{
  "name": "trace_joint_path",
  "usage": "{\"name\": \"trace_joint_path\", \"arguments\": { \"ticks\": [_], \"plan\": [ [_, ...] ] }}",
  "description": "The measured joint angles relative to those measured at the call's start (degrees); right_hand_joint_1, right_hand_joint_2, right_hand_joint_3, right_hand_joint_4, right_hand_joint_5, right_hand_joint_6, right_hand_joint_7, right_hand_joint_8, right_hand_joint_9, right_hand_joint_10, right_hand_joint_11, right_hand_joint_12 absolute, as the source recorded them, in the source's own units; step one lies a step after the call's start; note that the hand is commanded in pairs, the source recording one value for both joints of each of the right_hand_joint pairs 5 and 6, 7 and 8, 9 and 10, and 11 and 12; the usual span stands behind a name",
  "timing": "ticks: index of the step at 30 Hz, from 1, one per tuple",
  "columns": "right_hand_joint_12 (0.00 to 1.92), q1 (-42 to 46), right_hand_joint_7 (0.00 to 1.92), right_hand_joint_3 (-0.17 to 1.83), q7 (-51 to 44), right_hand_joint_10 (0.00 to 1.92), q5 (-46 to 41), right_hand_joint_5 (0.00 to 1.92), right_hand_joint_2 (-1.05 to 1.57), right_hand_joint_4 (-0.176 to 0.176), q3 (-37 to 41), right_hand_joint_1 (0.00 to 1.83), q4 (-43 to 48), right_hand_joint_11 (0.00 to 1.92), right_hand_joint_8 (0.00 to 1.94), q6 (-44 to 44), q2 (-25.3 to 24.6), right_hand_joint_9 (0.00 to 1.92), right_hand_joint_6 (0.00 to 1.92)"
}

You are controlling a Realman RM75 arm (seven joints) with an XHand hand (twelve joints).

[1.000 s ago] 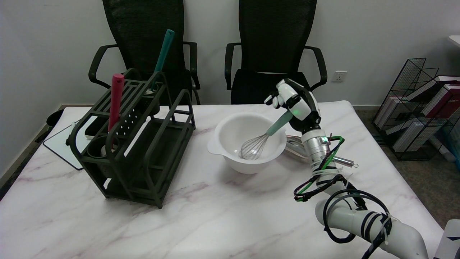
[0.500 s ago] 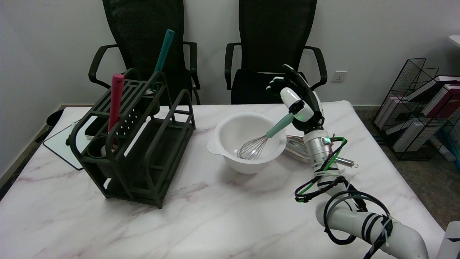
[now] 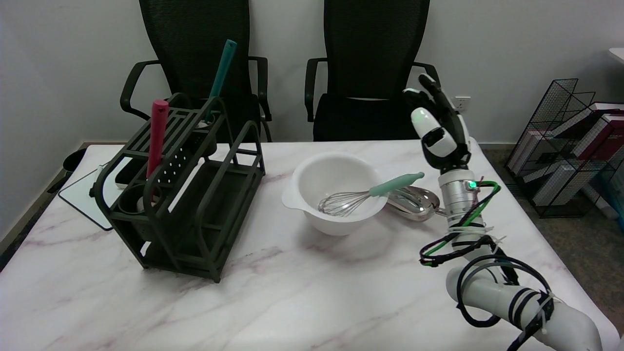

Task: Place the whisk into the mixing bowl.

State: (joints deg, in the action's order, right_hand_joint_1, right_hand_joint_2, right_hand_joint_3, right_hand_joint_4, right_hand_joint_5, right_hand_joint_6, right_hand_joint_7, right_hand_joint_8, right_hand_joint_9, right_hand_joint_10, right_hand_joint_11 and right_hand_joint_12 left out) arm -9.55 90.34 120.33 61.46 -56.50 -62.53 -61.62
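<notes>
The whisk [image 3: 363, 195] lies in the white mixing bowl [image 3: 312, 178], its wire head down inside and its mint-green handle leaning over the bowl's right rim. My right hand [image 3: 438, 129] is raised in the air to the right of the bowl, well above the handle's tip. Its fingers are spread and nothing is held in them. It touches neither the whisk nor the bowl.
A dark green utensil rack [image 3: 183, 190] stands at the left with a red-handled tool [image 3: 157, 136] and a teal-handled tool [image 3: 219, 78] in it. A shiny metal scoop [image 3: 414, 201] lies just right of the bowl. Two black chairs stand behind the table. A white board [image 3: 90, 197] lies at the far left.
My right hand let go of the whisk handle, opened its fingers and moved up and to the right. The whisk's handle dropped lower and now rests on the bowl's rim.
</notes>
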Motion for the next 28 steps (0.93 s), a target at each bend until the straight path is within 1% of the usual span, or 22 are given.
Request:
{"name": "trace_joint_path", "arguments": {
  "ticks": [10,12,14,15,18,28],
  "plan": [
    [0.0,4.6,0.76,1.09,-1.4,0.52,0.0,0.39,0.29,0.0,8.0,1.1,-3.0,0.0,0.76,-1.6,2.3,0.52,0.39],
    [0.07,5.6,0.79,1.07,-1.7,0.54,0.0,0.39,0.31,0.0,9.3,1.1,-3.8,0.07,0.79,-2.3,2.6,0.54,0.39],
    [0.24,6.7,0.82,1.04,-2.0,0.56,0.0,0.37,0.33,0.0,10.8,1.11,-4.6,0.24,0.82,-3.2,2.9,0.56,0.37],
    [0.27,7.2,0.82,1.04,-2.1,0.56,0.0,0.37,0.33,0.0,11.3,1.11,-5.0,0.27,0.82,-3.7,3.1,0.56,0.37],
    [0.31,8.7,0.84,1.03,-2.3,0.58,0.0,0.37,0.33,0.0,12.9,1.11,-5.9,0.31,0.84,-5.3,3.4,0.58,0.37],
    [0.39,15.5,0.87,1.04,-2.8,0.6,-1.9,0.41,0.34,0.0,16.9,1.11,-8.2,0.39,0.87,-10.8,3.9,0.6,0.41]
  ]
}}
